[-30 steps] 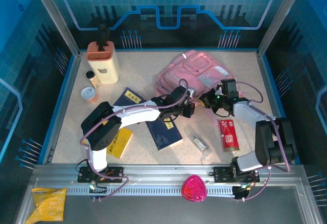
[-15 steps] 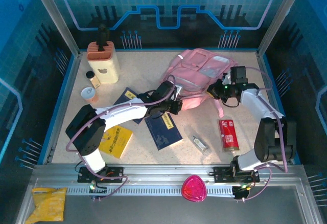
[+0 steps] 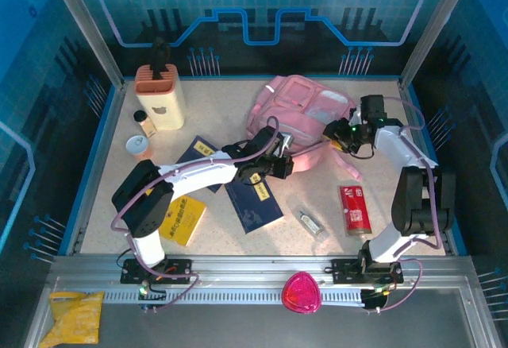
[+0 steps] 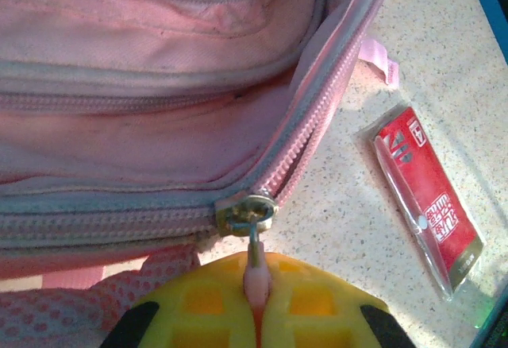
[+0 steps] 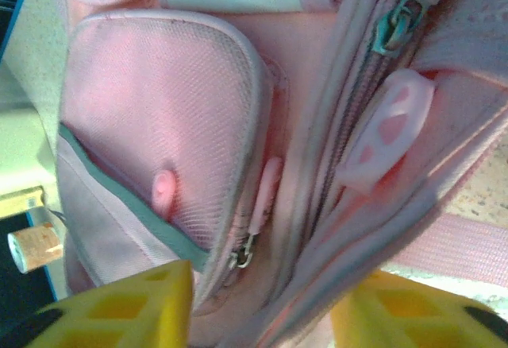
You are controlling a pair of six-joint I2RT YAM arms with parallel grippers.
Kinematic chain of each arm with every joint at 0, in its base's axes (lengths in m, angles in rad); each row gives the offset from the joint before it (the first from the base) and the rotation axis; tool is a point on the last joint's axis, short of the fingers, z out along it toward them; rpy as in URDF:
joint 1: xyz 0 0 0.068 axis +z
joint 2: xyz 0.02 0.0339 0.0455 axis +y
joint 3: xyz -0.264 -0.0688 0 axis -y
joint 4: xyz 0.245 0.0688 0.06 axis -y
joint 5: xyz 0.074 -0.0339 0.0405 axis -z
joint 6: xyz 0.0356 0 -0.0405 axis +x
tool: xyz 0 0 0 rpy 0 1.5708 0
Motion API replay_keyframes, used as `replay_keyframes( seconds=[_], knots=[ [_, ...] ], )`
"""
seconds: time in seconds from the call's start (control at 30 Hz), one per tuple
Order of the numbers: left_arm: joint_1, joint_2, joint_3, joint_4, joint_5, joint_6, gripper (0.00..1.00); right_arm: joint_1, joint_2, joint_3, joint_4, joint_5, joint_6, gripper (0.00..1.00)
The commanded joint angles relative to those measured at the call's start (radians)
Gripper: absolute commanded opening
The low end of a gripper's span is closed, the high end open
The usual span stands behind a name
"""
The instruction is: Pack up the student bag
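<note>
Barely begun: left gripper (image 4: 255, 312) pinches the zip pull (image 4: 255, 272) on the student bag (image 3: 305, 110), right gripper (image 5: 262, 308) gapes; books (image 3: 252, 205) at seven o'clock wait unpacked.

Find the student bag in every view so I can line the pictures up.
Top external: the student bag lies just right of centre on the speckled tabletop.
Left wrist: it covers the upper left; the left gripper pinches its zip pull.
Right wrist: its pockets and zips span the picture.
Shared landmark: that tabletop, right of the bag in both wrist views.
</note>
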Motion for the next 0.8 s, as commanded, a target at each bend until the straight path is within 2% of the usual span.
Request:
replay_keyframes(
  seconds=[0.0, 0.13, 0.2, 0.37, 0.57, 0.67, 0.77],
  knots=[
    [-0.013, 0.006, 0.052, 0.018, 0.046, -0.045, 0.00, -0.019, -0.100, -0.037, -0.060, -0.013, -0.024, 0.61],
    [-0.027, 0.002, 0.039, 0.054, 0.057, -0.078, 0.00, -0.020, -0.203, -0.156, -0.041, -0.071, 0.027, 0.76],
    [-0.030, 0.007, 0.047, 0.052, 0.064, -0.089, 0.00, -0.017, -0.242, -0.207, -0.025, -0.103, 0.067, 0.81],
    [-0.050, 0.008, 0.055, 0.077, 0.064, -0.103, 0.00, 0.045, -0.289, -0.333, 0.115, -0.192, 0.233, 0.84],
    [-0.071, 0.006, 0.073, 0.076, 0.050, -0.100, 0.00, 0.112, -0.299, -0.444, 0.327, -0.139, 0.460, 0.79],
    [-0.076, 0.009, 0.076, 0.080, 0.057, -0.107, 0.00, 0.129, -0.269, -0.428, 0.362, -0.110, 0.486, 0.75],
    [-0.081, 0.010, 0.083, 0.075, 0.061, -0.104, 0.00, 0.141, -0.241, -0.393, 0.353, -0.086, 0.461, 0.65]
  ],
)
